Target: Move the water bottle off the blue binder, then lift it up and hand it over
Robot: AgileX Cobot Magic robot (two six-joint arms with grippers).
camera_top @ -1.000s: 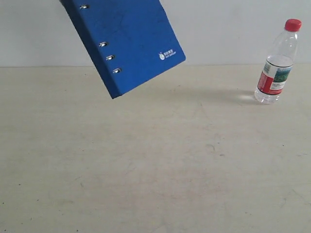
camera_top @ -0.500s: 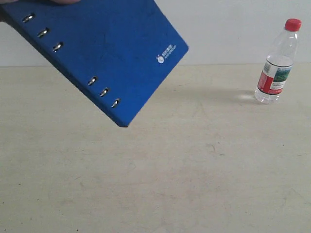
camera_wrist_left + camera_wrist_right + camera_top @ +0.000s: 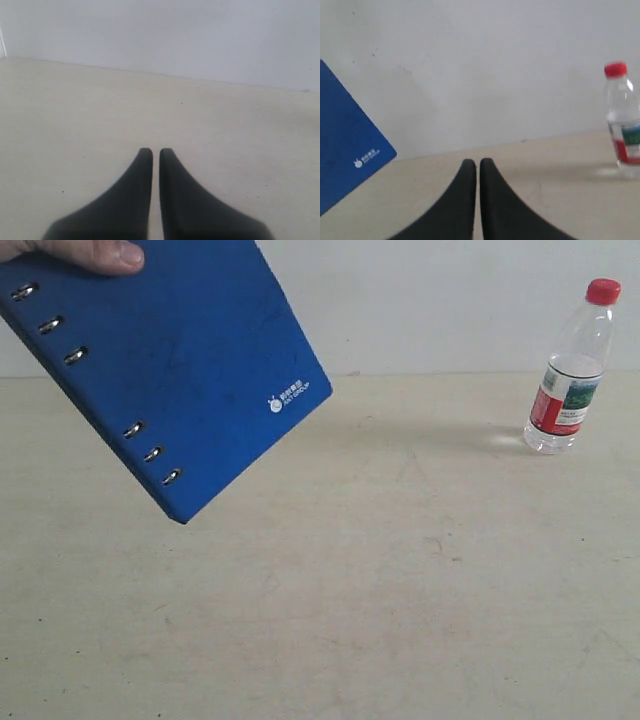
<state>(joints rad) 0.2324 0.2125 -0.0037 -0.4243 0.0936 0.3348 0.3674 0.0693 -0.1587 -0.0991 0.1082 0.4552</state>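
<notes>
Hand [image 3: 70,252] holds tilted blue binder [image 3: 170,370] (finger [image 3: 116,256] atop).

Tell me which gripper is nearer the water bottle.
Right, probably. The right gripper faces the water bottle, which stands ahead of it and off to one side; the left gripper has no bottle in its view.

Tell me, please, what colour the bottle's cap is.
Red; the cap shows best in the exterior view.
</notes>
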